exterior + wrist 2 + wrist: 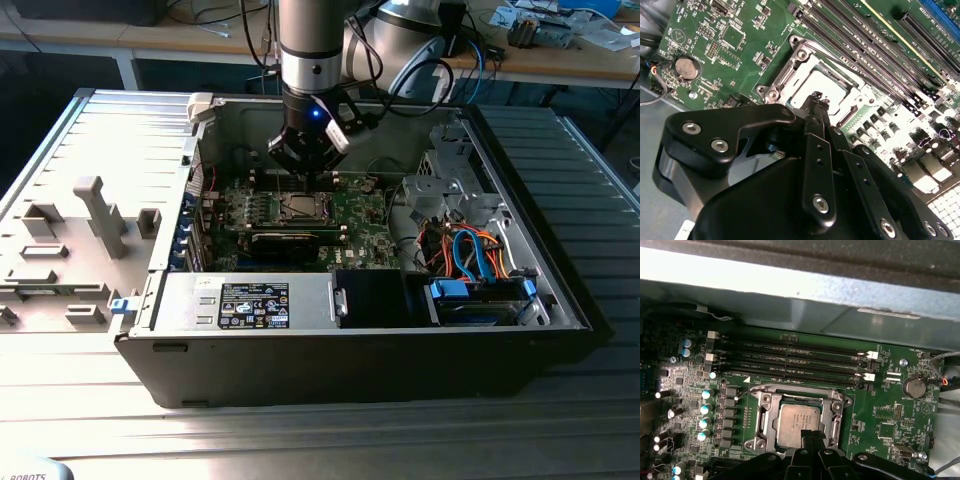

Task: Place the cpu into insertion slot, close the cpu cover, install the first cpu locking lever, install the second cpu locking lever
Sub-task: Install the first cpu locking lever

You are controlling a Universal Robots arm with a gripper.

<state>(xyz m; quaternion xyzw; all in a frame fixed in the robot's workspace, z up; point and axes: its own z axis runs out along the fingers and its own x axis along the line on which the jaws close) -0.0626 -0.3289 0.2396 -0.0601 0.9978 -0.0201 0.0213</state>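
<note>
Gripper (810,434) hangs low over the motherboard inside the open computer case (560,300); its fingers are drawn together to a narrow tip with nothing between them, the tip just above the near edge of the cpu (799,424). In the second wrist view the same fingertips (816,100) sit at the edge of the chip.

The cpu lies flat in the insertion slot (797,420), dull grey top up, square to the frame. The cpu cover (765,415) lies down around the chip as a silver frame with the chip showing through its cut-out centre; screw heads show at its corners. A thin wire lever (756,389) runs along the far side of the frame. Whether the levers are latched cannot be told.

Beyond the socket run the long black memory slots (790,360) with white clips at both ends. A round coin cell (913,386) sits on the green board to the side, well apart from the socket.

In the exterior view the arm (310,40) comes straight down into the case, which lies on its side on a ribbed metal table (300,430). Orange and blue cables (470,250) lie bundled toward the exterior view's right.
</note>
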